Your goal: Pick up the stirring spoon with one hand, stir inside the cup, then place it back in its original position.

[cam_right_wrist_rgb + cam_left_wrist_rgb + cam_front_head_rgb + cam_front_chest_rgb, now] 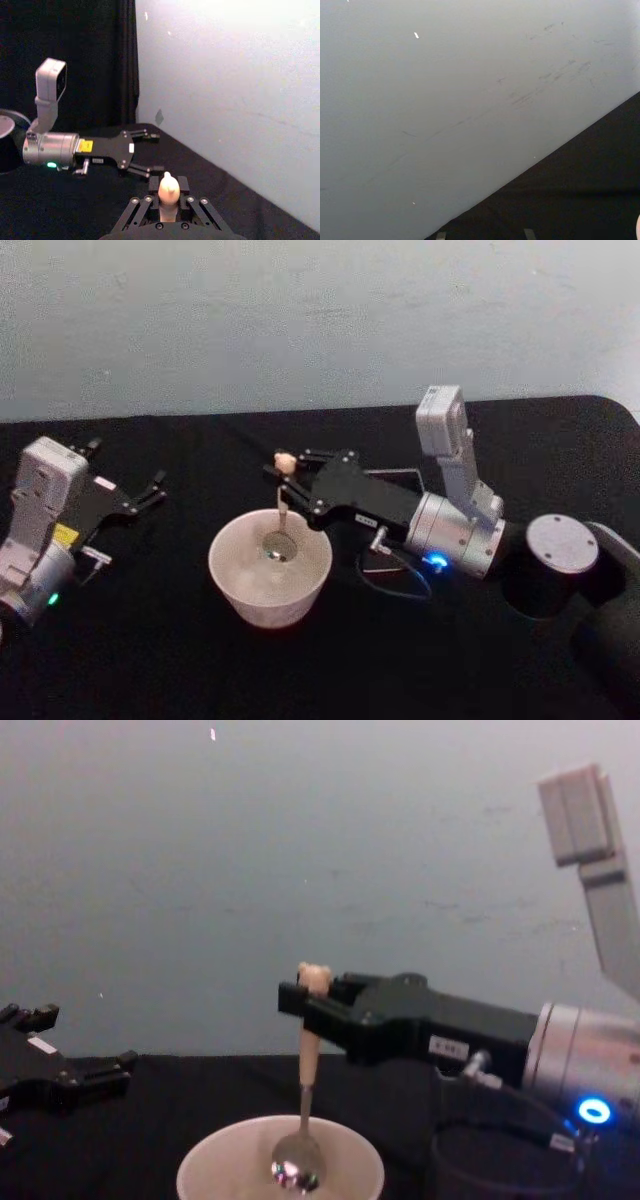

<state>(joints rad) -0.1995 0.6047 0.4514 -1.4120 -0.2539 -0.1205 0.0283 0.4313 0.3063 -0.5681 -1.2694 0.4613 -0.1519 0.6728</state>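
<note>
The cream-white cup (pixel 232 575) stands on the black table in front of me. The stirring spoon (pixel 281 508) hangs upright over it, with its silver bowl (pixel 297 1162) down inside the cup (pixel 200 1168). My right gripper (pixel 289 480) is shut on the beige handle just under the bear head (pixel 314 976). The right wrist view shows that head (pixel 168 187) sticking up between the fingers. My left gripper (pixel 150 490) rests open at the table's left, away from the cup. Thin pale edges of the dark square holder (pixel 405 473) show faintly behind the right gripper's body.
The black table (pixel 150 660) runs back to a pale wall (pixel 300 320). A loose cable (pixel 400 585) loops under my right wrist beside the cup. My right arm's base (pixel 562 545) takes up the right side.
</note>
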